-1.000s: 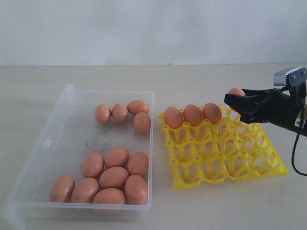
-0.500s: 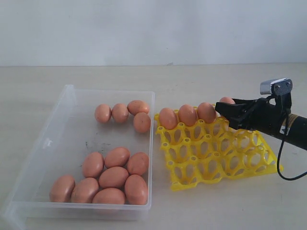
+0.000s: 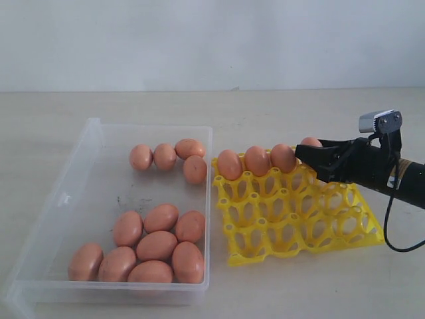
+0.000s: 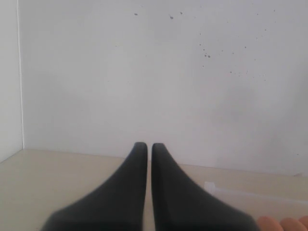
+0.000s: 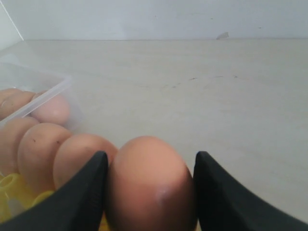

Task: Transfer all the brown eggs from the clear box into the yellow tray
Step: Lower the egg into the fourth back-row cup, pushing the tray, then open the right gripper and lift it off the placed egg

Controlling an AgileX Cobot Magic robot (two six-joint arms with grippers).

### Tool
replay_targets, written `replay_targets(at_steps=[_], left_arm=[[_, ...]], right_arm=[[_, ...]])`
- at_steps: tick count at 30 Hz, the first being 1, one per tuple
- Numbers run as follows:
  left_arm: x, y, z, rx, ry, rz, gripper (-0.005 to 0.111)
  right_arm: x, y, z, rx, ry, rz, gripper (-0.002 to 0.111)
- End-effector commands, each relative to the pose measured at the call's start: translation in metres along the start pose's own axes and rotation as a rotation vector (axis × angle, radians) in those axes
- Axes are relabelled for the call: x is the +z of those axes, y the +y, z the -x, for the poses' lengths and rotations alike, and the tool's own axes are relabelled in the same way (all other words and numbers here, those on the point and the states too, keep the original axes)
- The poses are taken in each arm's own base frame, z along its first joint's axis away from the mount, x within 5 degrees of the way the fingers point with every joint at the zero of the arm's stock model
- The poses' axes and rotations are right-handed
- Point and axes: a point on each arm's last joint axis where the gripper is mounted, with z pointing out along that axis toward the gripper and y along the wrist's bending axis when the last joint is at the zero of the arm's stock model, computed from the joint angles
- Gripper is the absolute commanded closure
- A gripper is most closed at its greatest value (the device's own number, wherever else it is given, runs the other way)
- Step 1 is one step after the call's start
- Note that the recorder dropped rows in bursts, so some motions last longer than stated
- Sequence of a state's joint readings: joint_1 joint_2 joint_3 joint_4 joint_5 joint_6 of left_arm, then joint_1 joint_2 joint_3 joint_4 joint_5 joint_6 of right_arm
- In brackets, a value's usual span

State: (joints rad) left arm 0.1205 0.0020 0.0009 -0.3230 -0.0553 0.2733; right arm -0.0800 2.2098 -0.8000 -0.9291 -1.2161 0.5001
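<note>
At the far right corner of the tray (image 3: pixel 302 242), note the fourth egg (image 3: pixel 310 141) mostly hidden behind the right gripper (image 3: pixel 305 154) in the exterior view, with only its top showing. In the right wrist view, find the same egg between the two fingers (image 5: pixel 79 197), pressed close on both sides and gripped, jaws spread wide by its girth; lower end cut off by the frame edge, so seating in the cup impossible to tell. Along the same far row, count three eggs (image 3: pixel 256 160) side by side in their cups. In the box (image 3: pixel 73 179), count twelve more: four near the far wall, eight bunched at the near end. For the left gripper (image 4: pixel 146 144), out of the exterior view, observe fingers almost together with nothing between them; beyond, a box rim and egg tops cropped at the frame corner.
</note>
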Motion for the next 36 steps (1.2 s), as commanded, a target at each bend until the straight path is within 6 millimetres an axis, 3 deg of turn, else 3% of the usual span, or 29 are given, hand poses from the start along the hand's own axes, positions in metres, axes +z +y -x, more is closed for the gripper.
replay_targets(at_steps=[1, 12, 14, 19, 21, 25, 36], left_arm=[[0.000, 0.000, 0.000, 0.009, 0.000, -0.003, 0.103], [0.000, 0.000, 0.000, 0.009, 0.000, -0.003, 0.103], [0.000, 0.000, 0.000, 0.009, 0.000, -0.003, 0.103], [0.000, 0.000, 0.000, 0.009, 0.000, -0.003, 0.103], [0.000, 0.000, 0.000, 0.009, 0.000, -0.003, 0.103], [0.000, 0.000, 0.000, 0.009, 0.000, -0.003, 0.103], [0.000, 0.000, 0.000, 0.009, 0.000, -0.003, 0.103]], right_arm=[[0.001, 0.001, -0.001, 0.008, 0.018, 0.016, 0.108], [0.001, 0.001, -0.003, 0.014, 0.032, 0.010, 0.105], [0.001, 0.001, -0.003, 0.021, 0.031, 0.008, 0.096], [0.001, 0.000, -0.001, 0.057, 0.025, -0.002, 0.060], [0.001, -0.001, 0.000, 0.069, 0.021, -0.009, 0.053], [0.001, 0.000, 0.001, 0.074, 0.008, -0.005, 0.053], [-0.006, 0.005, 0.029, 0.007, -0.009, -0.002, 0.053]])
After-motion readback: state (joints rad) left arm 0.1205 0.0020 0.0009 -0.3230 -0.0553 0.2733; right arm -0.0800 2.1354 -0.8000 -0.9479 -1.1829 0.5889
